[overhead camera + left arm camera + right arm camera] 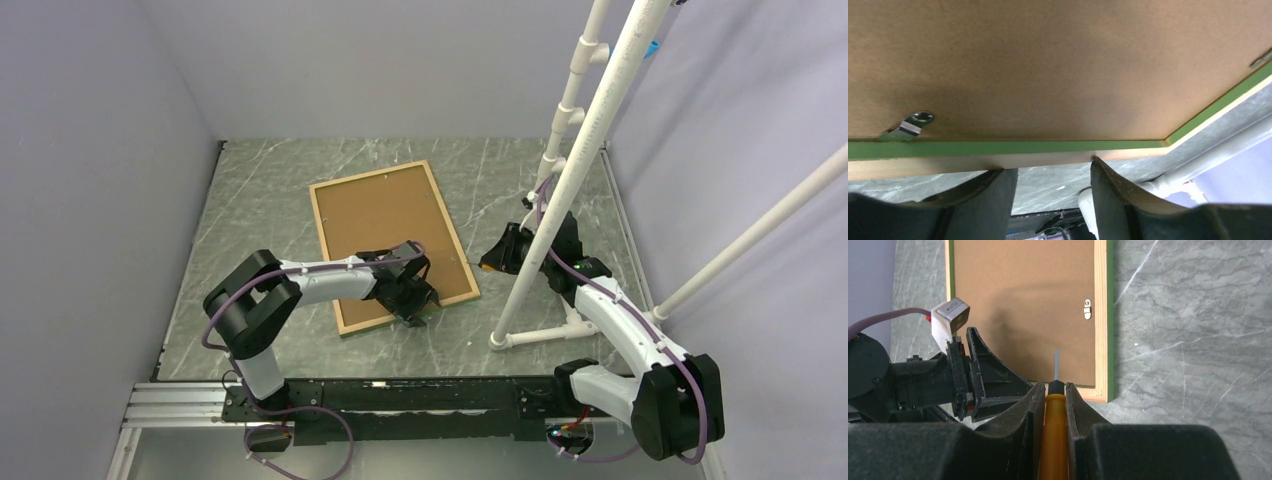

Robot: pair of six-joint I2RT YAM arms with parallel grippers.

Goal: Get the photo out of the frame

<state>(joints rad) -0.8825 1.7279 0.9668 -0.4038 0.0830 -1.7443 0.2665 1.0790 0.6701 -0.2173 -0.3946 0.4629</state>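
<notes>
The frame (453,232) lies face down on the table, wood rim up, with the brown backing board (385,225) filling it. The photo is hidden under the board. My left gripper (413,305) is at the frame's near edge, close to its right corner. In the left wrist view the gripper (1053,167) is open, its fingertips (1096,167) against the wood and green rim (998,148), with bare table between them. My right gripper (1056,387) is shut on a yellow-handled screwdriver (1055,430), hovering just off the frame's right corner (1103,390).
A white PVC pipe stand (575,170) rises right of the frame, with its foot (540,335) on the table near my right arm. Metal retaining clips (910,125) (1088,309) sit on the backing board. Grey walls close in on three sides.
</notes>
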